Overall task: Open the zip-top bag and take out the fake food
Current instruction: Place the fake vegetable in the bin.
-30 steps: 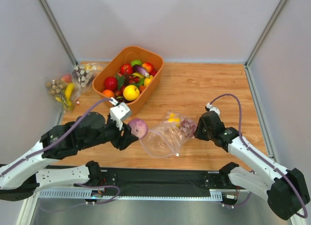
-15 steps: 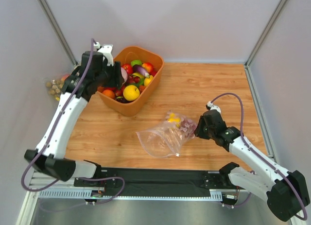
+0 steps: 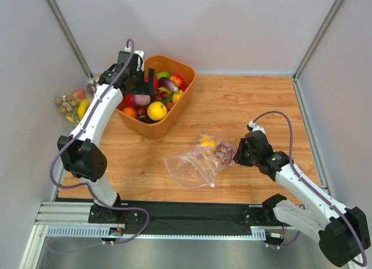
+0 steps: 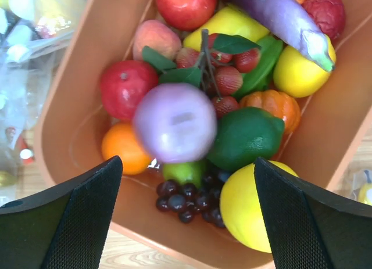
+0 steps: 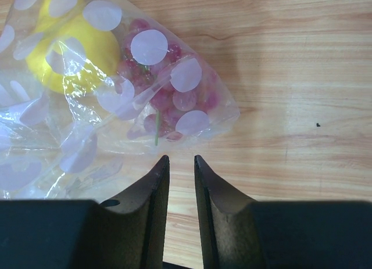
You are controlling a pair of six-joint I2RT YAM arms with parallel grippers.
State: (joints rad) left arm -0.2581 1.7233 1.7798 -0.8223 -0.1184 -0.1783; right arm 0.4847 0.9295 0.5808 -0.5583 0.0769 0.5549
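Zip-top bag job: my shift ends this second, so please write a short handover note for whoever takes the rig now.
The left gripper is empty, jaws wide open, hovering over the orange bin, where a purple onion is still falling onto other fake produce.
The right gripper sits low, jaws almost closed at the edge of the zip-top bag; whether they pinch plastic cannot be told.
The bag lies on the table, holding a yellow fruit and purple grapes.
Done: the onion is let go over the bin; whether the zip is open is unclear.
To do: take out the yellow fruit and grapes.
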